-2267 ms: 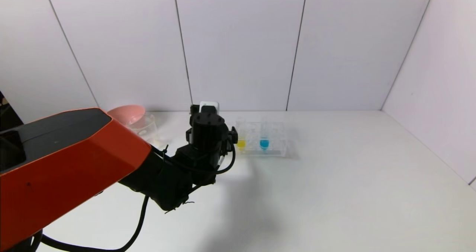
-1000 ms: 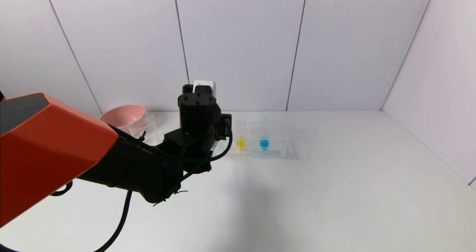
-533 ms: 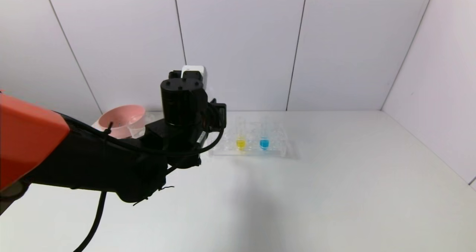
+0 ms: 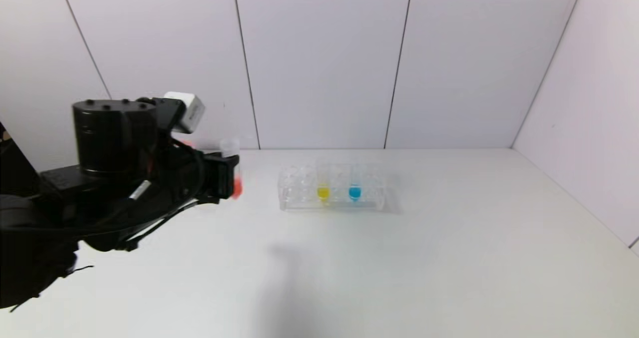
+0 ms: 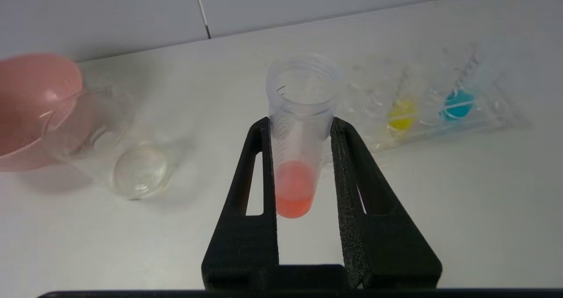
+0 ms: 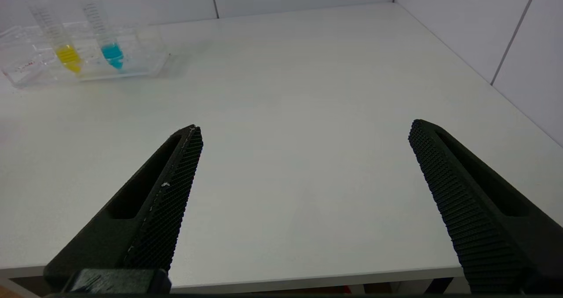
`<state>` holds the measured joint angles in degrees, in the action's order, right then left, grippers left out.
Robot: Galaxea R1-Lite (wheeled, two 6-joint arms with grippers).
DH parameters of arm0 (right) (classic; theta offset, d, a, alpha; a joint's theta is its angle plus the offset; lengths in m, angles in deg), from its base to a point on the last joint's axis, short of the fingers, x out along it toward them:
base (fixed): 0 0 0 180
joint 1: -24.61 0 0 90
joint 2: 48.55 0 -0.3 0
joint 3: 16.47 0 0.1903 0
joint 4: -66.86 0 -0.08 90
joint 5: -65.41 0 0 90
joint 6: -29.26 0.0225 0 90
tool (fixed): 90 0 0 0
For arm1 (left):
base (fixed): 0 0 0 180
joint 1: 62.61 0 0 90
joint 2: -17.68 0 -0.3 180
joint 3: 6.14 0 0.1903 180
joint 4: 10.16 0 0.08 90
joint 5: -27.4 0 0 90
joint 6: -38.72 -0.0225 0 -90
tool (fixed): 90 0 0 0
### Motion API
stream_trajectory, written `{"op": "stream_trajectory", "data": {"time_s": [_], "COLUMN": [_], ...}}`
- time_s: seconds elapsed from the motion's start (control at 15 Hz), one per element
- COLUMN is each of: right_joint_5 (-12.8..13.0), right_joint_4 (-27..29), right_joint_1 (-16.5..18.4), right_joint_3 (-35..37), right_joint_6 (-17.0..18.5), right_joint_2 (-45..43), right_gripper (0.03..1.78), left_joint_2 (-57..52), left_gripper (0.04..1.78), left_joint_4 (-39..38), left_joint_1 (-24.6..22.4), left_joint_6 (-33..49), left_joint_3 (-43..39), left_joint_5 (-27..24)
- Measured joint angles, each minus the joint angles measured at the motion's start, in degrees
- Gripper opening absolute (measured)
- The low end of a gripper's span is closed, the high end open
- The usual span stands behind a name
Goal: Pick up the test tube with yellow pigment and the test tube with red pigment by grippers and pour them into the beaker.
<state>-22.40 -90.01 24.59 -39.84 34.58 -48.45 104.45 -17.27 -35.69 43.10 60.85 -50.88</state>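
Note:
My left gripper [image 4: 230, 174] is shut on the test tube with red pigment [image 5: 294, 191], holding it upright in the air to the left of the clear rack [image 4: 294, 198]; its red tip shows in the head view [image 4: 238, 188]. In the left wrist view the gripper [image 5: 299, 126] grips the tube below its open rim. The beaker [image 5: 138, 168] stands on the table below and to one side of the tube; in the head view it is hidden behind my left arm. The test tube with yellow pigment [image 4: 323, 192] stands in the rack. My right gripper [image 6: 305, 130] is open and empty over the table's front edge.
A tube with blue liquid [image 4: 355, 192] stands in the rack beside the yellow one. A pink bowl [image 5: 33, 100] sits right beside the beaker. White walls close the back and right of the white table [image 4: 449, 258].
My left arm has lifted away from the rack with the red tube and swung left toward the beaker and bowl, which it now hides in the head view. The rack's near-left slots now show empty.

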Motion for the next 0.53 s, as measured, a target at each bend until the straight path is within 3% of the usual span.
{"op": "stream_trajectory", "data": {"time_s": [0.27, 0.53], "right_joint_5": [0.0, -0.02], "right_joint_4": [0.0, 0.0], "right_joint_1": [-0.02, 0.0], "right_joint_3": [0.0, 0.0], "right_joint_6": [0.0, 0.02], "right_joint_2": [0.0, 0.0], "right_gripper": [1.71, 1.71], "left_joint_2": [-8.03, -9.74], "left_gripper": [0.41, 0.41], "left_joint_4": [3.0, 7.66], "left_joint_1": [-17.7, -35.57], "left_joint_6": [-1.49, -8.51], "left_joint_3": [-5.51, -4.24], "left_joint_5": [-17.03, -34.97]}}
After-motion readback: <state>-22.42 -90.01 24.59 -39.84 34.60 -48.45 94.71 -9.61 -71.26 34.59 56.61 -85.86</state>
